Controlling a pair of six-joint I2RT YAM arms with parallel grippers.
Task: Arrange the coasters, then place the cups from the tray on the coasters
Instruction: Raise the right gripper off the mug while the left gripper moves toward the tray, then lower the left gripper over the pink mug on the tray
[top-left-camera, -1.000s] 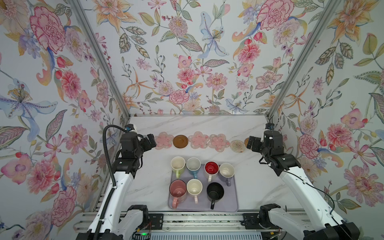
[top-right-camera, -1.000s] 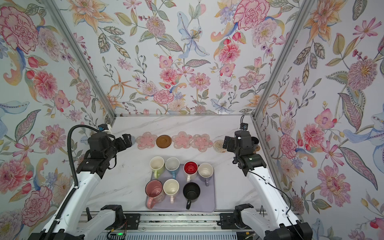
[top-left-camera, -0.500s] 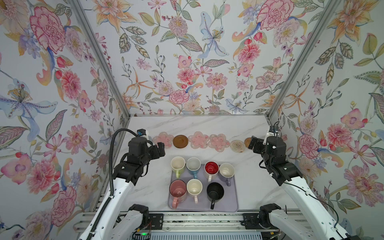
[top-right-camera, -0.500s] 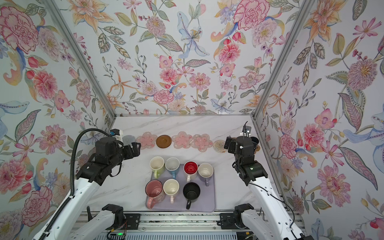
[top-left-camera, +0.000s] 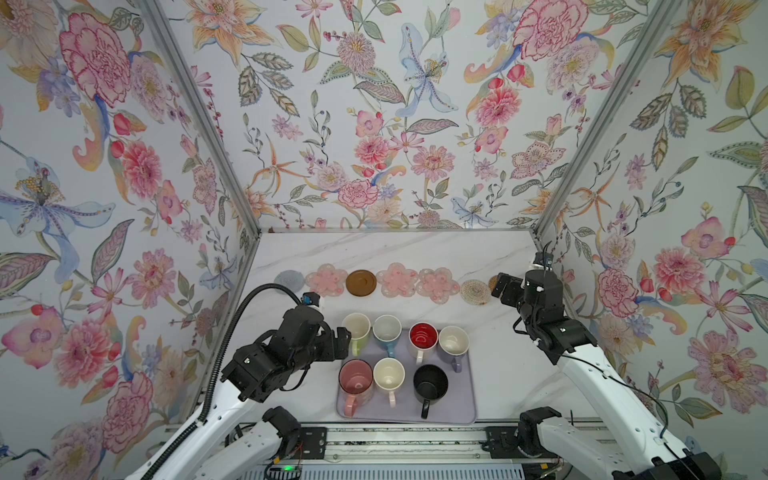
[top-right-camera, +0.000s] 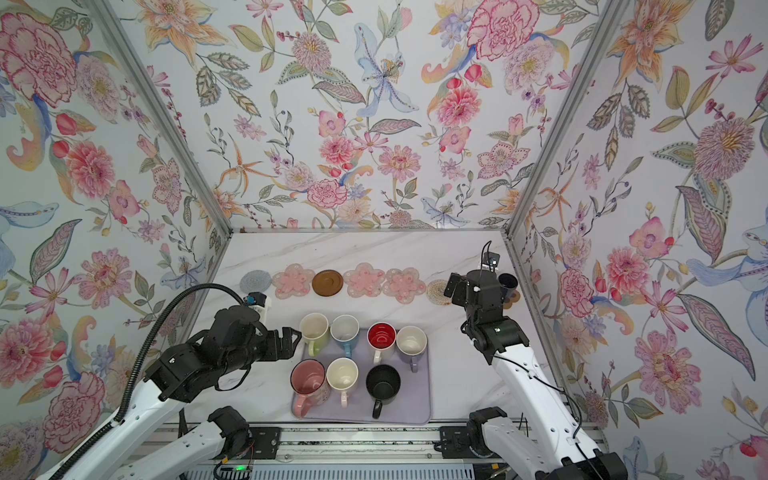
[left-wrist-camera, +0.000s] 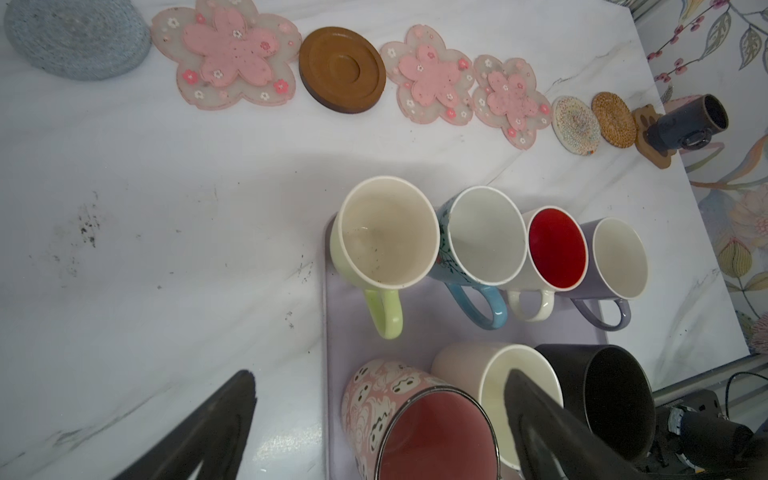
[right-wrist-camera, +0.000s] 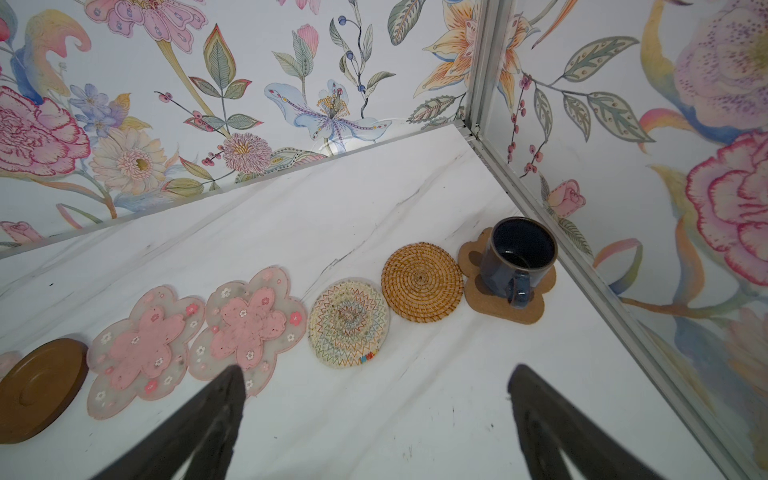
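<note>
Left claw (top-right-camera: 291, 338), jaws apart and empty, hovers near the lime-green mug (top-right-camera: 314, 330) at the far-left corner of the tray (top-right-camera: 411, 399), where 7 cups (top-right-camera: 342, 374) stand. Right claw (right-wrist-camera: 377, 370), jaws apart and empty, hangs over the worktop (right-wrist-camera: 374, 199) near the pale woven coaster (right-wrist-camera: 348, 330). The small navy mug (right-wrist-camera: 521, 253) sits on the paw coaster (right-wrist-camera: 505, 309), at the right end of the row of 8 coasters (left-wrist-camera: 340, 68).

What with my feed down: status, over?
Left gripper, right gripper open, empty. Small dark navy mug on brown paw-shaped coaster; seven mugs on lavender tray. Nothing blocking.
</note>
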